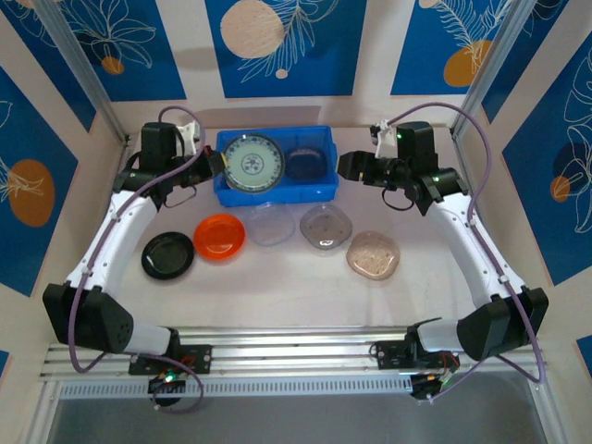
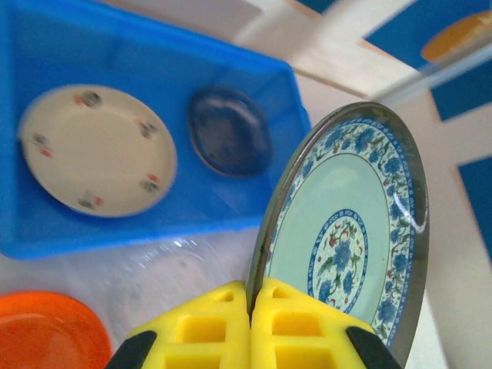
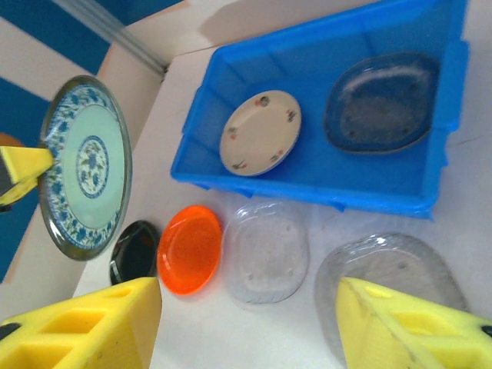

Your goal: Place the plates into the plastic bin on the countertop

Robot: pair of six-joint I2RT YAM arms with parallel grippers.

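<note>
My left gripper (image 2: 250, 298) is shut on the rim of the teal-grey patterned plate (image 2: 346, 238), held tilted, face up, over the left half of the blue plastic bin (image 1: 274, 192). In that bin lie a cream floral plate (image 2: 96, 150) and a smoky plate (image 2: 229, 131). The right gripper (image 3: 246, 323) is open and empty, hovering by the bin's right end (image 1: 345, 166). On the countertop (image 1: 277, 287) in front of the bin sit a black plate (image 1: 167, 254), an orange plate (image 1: 219, 237), a clear plate (image 1: 273, 224) and two smoky plates (image 1: 326, 226) (image 1: 373, 254).
Blue-patterned panels (image 1: 277, 42) wall in the back and both sides. Metal posts (image 1: 79, 69) stand at the back corners. Both arm bases sit on the rail (image 1: 296, 356) at the near edge.
</note>
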